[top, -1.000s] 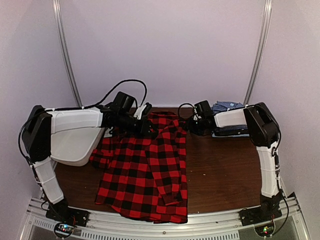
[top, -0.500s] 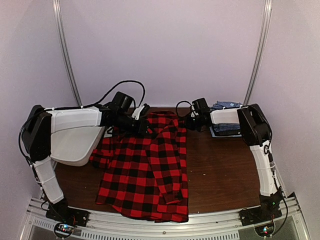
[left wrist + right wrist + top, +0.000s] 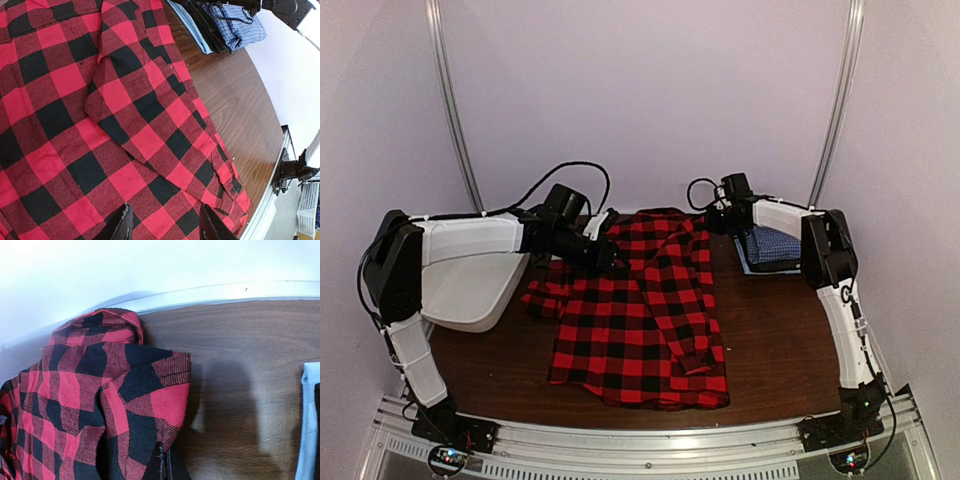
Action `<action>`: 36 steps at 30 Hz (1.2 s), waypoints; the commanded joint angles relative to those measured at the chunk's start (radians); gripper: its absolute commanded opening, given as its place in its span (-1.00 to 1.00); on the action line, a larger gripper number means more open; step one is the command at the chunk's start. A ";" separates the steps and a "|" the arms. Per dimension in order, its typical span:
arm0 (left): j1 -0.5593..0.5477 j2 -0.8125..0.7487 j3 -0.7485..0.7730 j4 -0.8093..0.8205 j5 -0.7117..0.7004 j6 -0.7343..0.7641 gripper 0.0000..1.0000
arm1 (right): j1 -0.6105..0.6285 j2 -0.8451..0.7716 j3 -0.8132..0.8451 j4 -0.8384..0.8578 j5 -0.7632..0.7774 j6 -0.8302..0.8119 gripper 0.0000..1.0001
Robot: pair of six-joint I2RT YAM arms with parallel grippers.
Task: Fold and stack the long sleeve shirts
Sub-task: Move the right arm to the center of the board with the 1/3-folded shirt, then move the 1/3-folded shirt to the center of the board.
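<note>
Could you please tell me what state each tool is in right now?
Left tool: open, above the red plaid shirt.
Right tool: closed, holding the red plaid shirt.

**Shirts, a Tub and Both Arms Across the Table**

The spread shirt (image 3: 640,310) lies in the middle of the table (image 3: 770,350), collar end toward the far wall and hem toward the arm bases. One sleeve lies folded over its right half. The tub (image 3: 470,290) sits at the table's left edge, under the left arm and just beside the shirt's left sleeve. A stack of folded shirts (image 3: 772,245) lies in the far right corner, with bare table between it and the spread shirt. The left gripper (image 3: 607,240) hangs over the spread shirt's far left shoulder. The right gripper (image 3: 705,222) meets that shirt's far right corner, between the spread shirt and the stack.
</note>
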 commanded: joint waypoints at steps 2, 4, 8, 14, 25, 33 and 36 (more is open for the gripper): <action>0.006 -0.034 -0.012 -0.013 -0.041 -0.001 -0.07 | -0.034 0.043 0.070 -0.092 0.039 -0.046 -0.77; 0.007 -0.040 -0.020 -0.019 -0.064 -0.003 -0.07 | -0.033 0.031 0.072 -0.106 0.040 -0.051 -0.57; 0.007 -0.054 -0.057 -0.027 -0.102 -0.004 -0.07 | -0.022 -0.018 0.056 -0.129 0.064 -0.057 -0.25; 0.007 -0.061 -0.127 -0.010 -0.130 -0.006 -0.07 | 0.027 -0.133 -0.024 -0.119 0.104 -0.063 -0.23; 0.006 -0.029 -0.247 0.052 -0.125 -0.014 -0.09 | 0.217 -0.222 -0.212 -0.017 0.060 -0.047 -0.31; -0.006 -0.041 -0.333 0.089 -0.112 -0.037 -0.10 | 0.322 -0.125 -0.149 -0.048 0.089 -0.061 -0.33; -0.009 -0.051 -0.359 0.102 -0.109 -0.048 -0.11 | 0.337 -0.090 -0.138 -0.047 0.085 -0.055 -0.33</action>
